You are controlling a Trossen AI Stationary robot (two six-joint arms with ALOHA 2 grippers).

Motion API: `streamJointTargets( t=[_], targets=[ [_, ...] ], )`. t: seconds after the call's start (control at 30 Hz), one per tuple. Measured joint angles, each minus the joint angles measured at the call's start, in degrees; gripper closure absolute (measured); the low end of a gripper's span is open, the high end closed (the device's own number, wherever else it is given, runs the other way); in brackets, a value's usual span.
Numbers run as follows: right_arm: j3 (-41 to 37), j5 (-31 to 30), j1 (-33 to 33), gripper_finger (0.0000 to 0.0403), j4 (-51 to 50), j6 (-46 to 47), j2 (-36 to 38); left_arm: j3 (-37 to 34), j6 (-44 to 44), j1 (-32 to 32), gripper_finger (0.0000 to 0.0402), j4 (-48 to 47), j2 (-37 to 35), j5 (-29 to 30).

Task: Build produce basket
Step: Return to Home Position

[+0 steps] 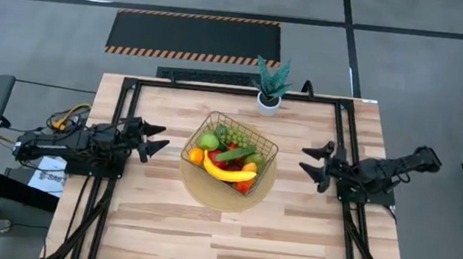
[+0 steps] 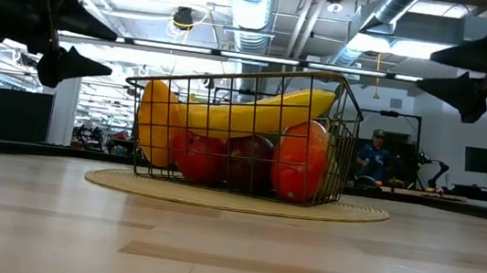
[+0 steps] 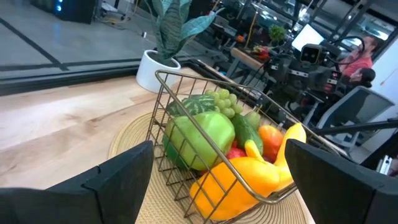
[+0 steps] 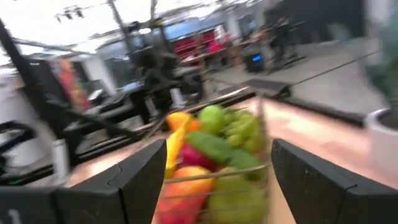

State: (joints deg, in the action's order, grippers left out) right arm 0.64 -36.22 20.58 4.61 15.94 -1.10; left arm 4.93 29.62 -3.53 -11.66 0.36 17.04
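High view shows the basket, loaded with produce, on the round mat between the left gripper and right gripper, both spread and empty; retract each arm level, clear of the rim.

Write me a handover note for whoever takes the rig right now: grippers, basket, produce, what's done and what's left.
Left gripper: open, empty, above the table, left of the basket.
Right gripper: open, empty, right of it.
The basket sits on the round mat mid-table; banana, cucumber, grapes and the other produce in view lie inside.
Done: loading, it seems.
Left: probably only parking both arms.
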Motion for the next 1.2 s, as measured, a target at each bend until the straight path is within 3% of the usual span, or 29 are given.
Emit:
streamJointTargets(
  t=[0.3,1.2],
  targets=[
    [0.0,-2.7,-3.2,0.0092,-0.5,-8.7,-0.1,0.0,-0.2,0.0,0.0052,-0.2,0.0,-0.5],
    [-0.1,-2.8,-3.5,0.0092,-0.8,-8.9,-0.1,0.0,1.0,0.0,0.0051,-0.4,0.0,-1.6]
  ],
)
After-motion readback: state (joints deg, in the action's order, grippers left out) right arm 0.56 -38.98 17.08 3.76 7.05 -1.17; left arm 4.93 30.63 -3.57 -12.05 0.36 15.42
